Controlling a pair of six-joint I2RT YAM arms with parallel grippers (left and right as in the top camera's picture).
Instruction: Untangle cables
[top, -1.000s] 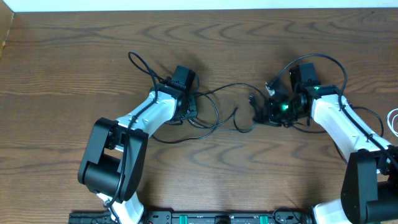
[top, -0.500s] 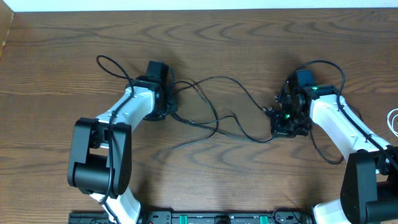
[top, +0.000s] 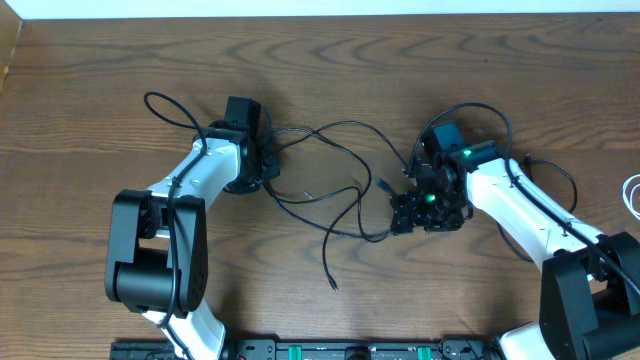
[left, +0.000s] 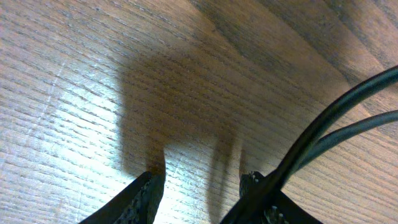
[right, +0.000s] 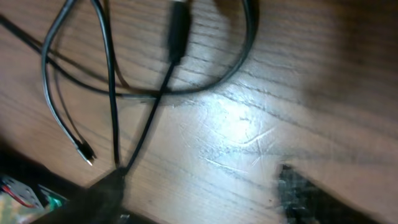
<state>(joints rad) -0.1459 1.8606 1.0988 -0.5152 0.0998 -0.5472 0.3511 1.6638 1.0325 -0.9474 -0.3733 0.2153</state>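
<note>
The long black cable (top: 345, 128) loops across the table's middle between both arms, and one free end (top: 332, 286) lies toward the front edge. My left gripper (top: 268, 160) stands at the cable's left end. In the left wrist view its jaws (left: 200, 186) are apart over bare wood, and two strands of the black cable (left: 336, 115) cross its right finger (left: 252, 186). My right gripper (top: 404, 212) is open. In the right wrist view it (right: 205, 193) has only wood in the gap, and the black cable (right: 177, 31) touches its left finger (right: 106, 193). A bit of the white cable (top: 632, 195) shows at the right edge.
Thicker black wires (top: 170, 105) (top: 480, 110) arc off both arms, near the left wrist and the right wrist. A small plug (right: 87, 153) lies by the right gripper's left finger. A black rail (top: 320, 350) runs along the table's front edge.
My right gripper has opened, letting go of the black cable, and moved forward. The cable's free end has dropped toward the front. The left arm pulled the cable leftward, then stayed.
</note>
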